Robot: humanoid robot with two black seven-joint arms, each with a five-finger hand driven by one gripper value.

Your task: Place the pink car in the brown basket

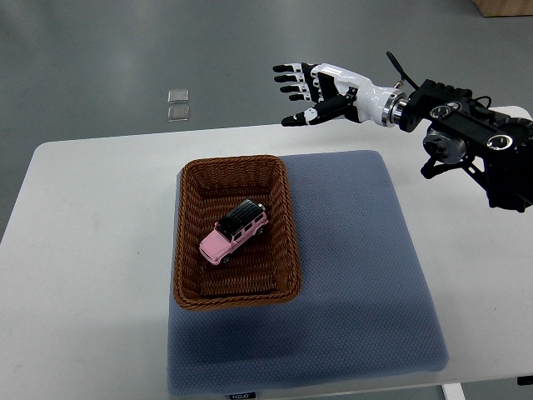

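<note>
White table (92, 250) with blue mat (358, 275), pink car (234, 231) inside brown basket (287, 208), right robot hand (321, 90) raised, fingers spread, empty.

Car (234, 232) in basket (188, 242), on mat (358, 258).

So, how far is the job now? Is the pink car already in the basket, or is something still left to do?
The main step looks done: the pink car lies inside the brown basket, which sits on the blue mat. Nothing is in hand: the right hand is open and empty, raised over the table near its far edge, apart from the basket. The left arm is not in view. Nothing seems left.
</note>
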